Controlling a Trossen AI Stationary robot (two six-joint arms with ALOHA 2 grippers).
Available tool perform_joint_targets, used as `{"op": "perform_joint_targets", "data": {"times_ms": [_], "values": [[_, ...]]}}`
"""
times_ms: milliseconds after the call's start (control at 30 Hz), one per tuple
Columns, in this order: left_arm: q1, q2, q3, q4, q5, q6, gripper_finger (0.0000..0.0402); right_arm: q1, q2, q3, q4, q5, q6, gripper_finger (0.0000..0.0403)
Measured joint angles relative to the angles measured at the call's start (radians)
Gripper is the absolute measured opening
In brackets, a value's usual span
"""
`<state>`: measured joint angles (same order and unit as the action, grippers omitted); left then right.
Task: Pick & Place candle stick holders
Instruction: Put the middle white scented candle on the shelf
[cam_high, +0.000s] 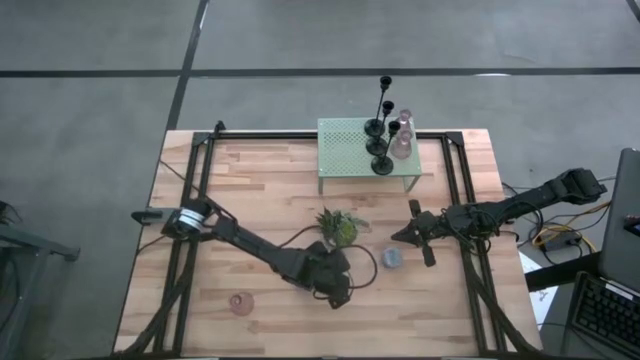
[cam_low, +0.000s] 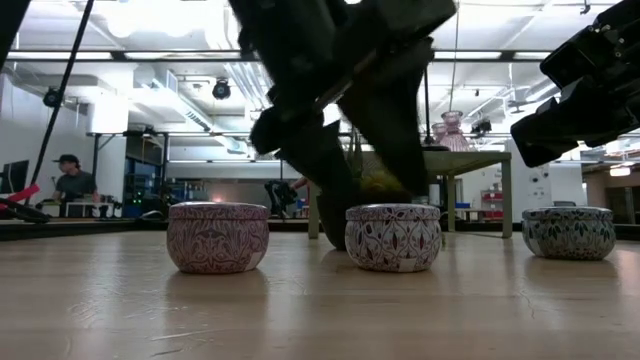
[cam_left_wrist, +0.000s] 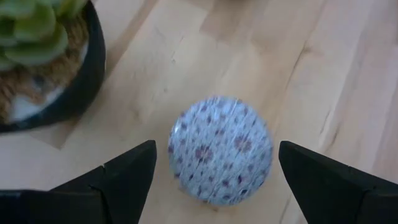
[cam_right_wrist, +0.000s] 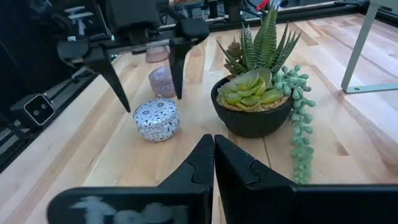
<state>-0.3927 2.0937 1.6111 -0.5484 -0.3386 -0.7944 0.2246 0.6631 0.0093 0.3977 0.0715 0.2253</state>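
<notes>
A lilac patterned round holder (cam_left_wrist: 221, 149) rests by its flat base on the wooden table. My left gripper (cam_left_wrist: 216, 146) hangs open just above it, one finger on either side and neither touching; the right wrist view shows its fingertips (cam_right_wrist: 153, 104) above the lid (cam_right_wrist: 157, 115). In the high view my left gripper (cam_high: 338, 290) hides this holder. A pink holder (cam_high: 240, 302) sits toward the near left and a blue one (cam_high: 393, 258) to the right. Slim black candlesticks (cam_high: 383, 130) stand on the green rack (cam_high: 350, 150). My right gripper (cam_high: 398, 236) waits shut beside the blue holder.
A potted green plant (cam_high: 340, 228) in a dark bowl (cam_left_wrist: 87, 74) stands close behind the lilac holder, with trailing strands (cam_right_wrist: 301, 137). A pale glass piece (cam_high: 402, 140) stands on the rack beside the candlesticks. Bare wood (cam_high: 470, 310) lies toward the near right.
</notes>
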Motion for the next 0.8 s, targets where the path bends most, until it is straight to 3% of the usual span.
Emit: {"op": "perform_joint_targets", "data": {"times_ms": [300, 800], "values": [[-0.012, 0.0, -0.037, 0.089, -0.012, 0.002, 0.0342, 0.0, 0.0, 0.0, 0.0, 0.0, 0.0, 0.0009], [-0.027, 0.0, -0.144, 0.256, -0.117, 0.014, 0.0342, 0.0, 0.0, 0.0, 0.0, 0.0, 0.0, 0.0009]]}}
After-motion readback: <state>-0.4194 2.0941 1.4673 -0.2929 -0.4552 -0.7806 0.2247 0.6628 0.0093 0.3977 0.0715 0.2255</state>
